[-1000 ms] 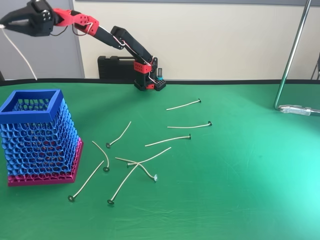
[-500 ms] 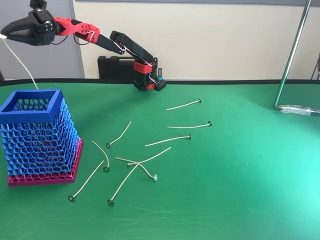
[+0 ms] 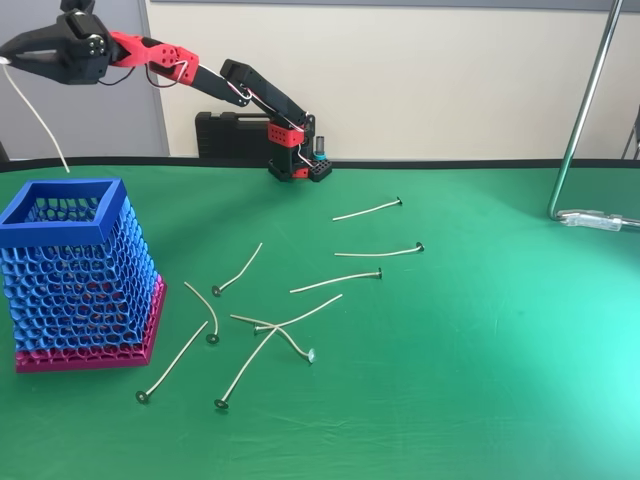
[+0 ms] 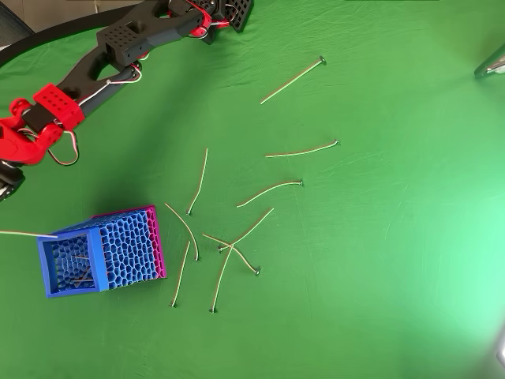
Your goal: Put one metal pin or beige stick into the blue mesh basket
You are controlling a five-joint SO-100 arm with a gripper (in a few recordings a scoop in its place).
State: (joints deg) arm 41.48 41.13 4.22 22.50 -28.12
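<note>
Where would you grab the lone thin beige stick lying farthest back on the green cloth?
Grip the thin beige stick at mid-shaft, coming straight down from above with the gripper across its length. It lies flat, apart from the others, so nothing crowds it.

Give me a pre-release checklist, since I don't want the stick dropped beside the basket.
1. Stick held at the gripper: ok, it hangs from the fingertips in the fixed view.
2. Lower end above the blue mesh basket opening: cannot tell; in the overhead view the stick ends at the rim.
3. Basket upright: ok.
4. Basket opening unobstructed: ok.
5. Loose sticks on the cloth away from the basket: ok.
</note>
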